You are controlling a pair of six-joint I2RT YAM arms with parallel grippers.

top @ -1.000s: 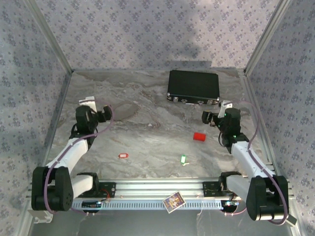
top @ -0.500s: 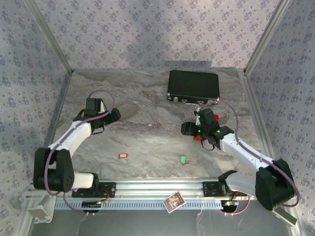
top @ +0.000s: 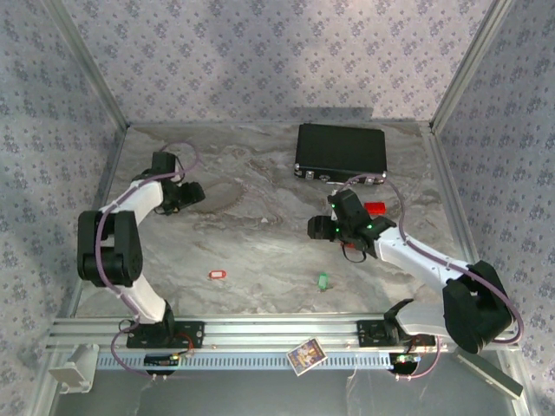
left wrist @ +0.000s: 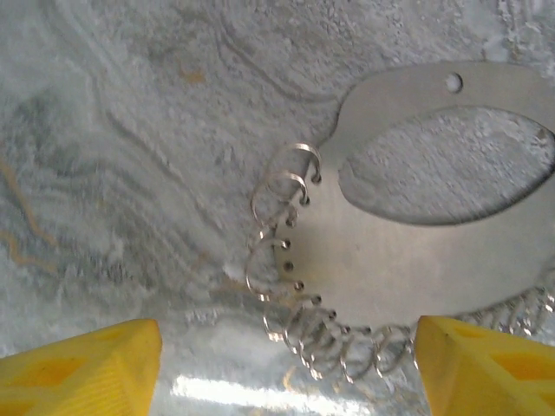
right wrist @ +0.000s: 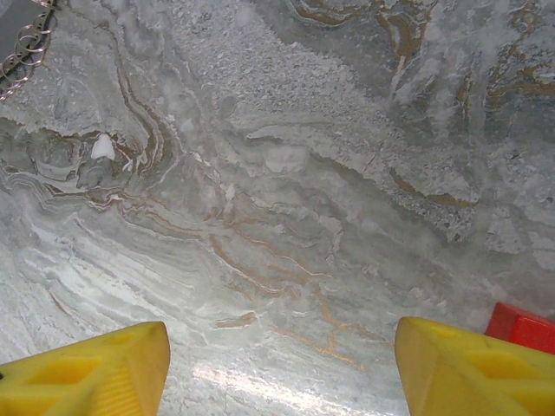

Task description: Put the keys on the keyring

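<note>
The keyring (left wrist: pixel 395 256) is a flat silvery oval plate with several small wire rings (left wrist: pixel 276 186) along its edge, lying on the marble table. My left gripper (left wrist: pixel 289 373) is open just short of it, and a few of the rings lie between its yellow fingertips (left wrist: pixel 82 368). From above, the left gripper (top: pixel 191 194) sits at the keyring's (top: pixel 225 194) left end. The red key (top: pixel 217 275) and the green key (top: pixel 323 281) lie apart near the front. My right gripper (top: pixel 315 230) hovers open mid-table over bare marble (right wrist: pixel 277 373).
A black case (top: pixel 341 152) stands at the back right. A red cylinder (top: pixel 375 209) lies beneath the right arm, and a red thing (right wrist: pixel 522 328) shows at the right wrist view's edge. The keyring's corner (right wrist: pixel 22 39) appears there too. Patterned walls enclose the table.
The left arm has come down to the keyring and its jaws have narrowed a little. The right arm has swung left toward mid-table. Another red thing now shows further back.
</note>
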